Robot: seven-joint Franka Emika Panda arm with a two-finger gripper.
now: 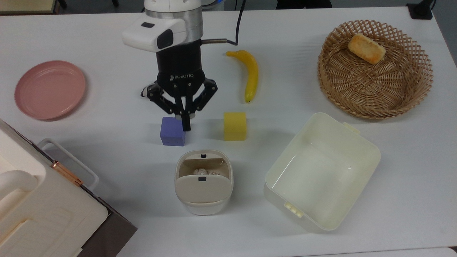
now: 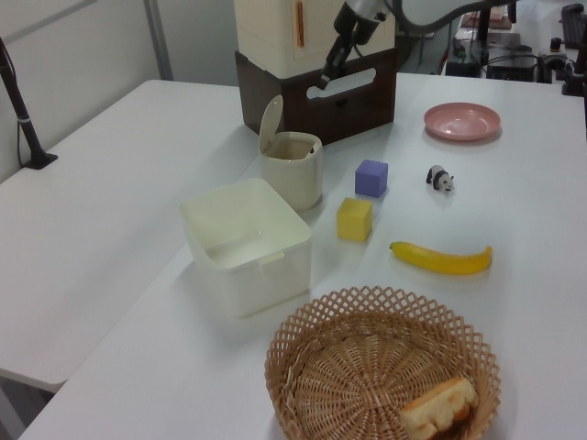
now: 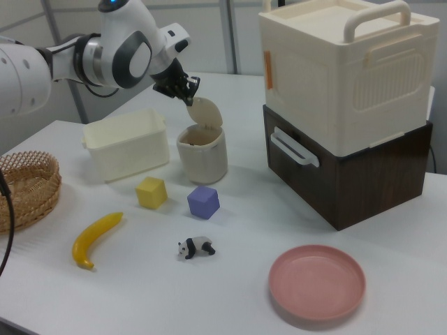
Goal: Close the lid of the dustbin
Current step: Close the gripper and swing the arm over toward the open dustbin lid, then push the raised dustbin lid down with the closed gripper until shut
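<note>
The dustbin (image 1: 203, 207) is a small cream bin standing in the near middle of the table in the top view, also seen in the left view (image 2: 294, 176) and the right view (image 3: 202, 155). Its beige lid (image 1: 202, 190) stands raised on its hinge, leaving the bin's mouth open, with crumpled paper inside. The lid (image 2: 271, 122) tilts upward and away from the opening (image 3: 207, 112). My gripper (image 1: 185, 124) is shut with nothing in it. It hangs in the air over the purple cube's edge, short of the bin. In the right view the gripper (image 3: 187, 95) is just left of the lid's top edge.
A purple cube (image 1: 172, 131) and a yellow cube (image 1: 235, 126) sit just beyond the bin. A cream tub (image 1: 323, 117) stands to the top view's right, a big cream case (image 1: 43, 203) to its lower left. A banana (image 1: 250, 75), basket (image 1: 375, 103), pink plate (image 1: 50, 89) and toy panda (image 3: 195, 247) lie farther off.
</note>
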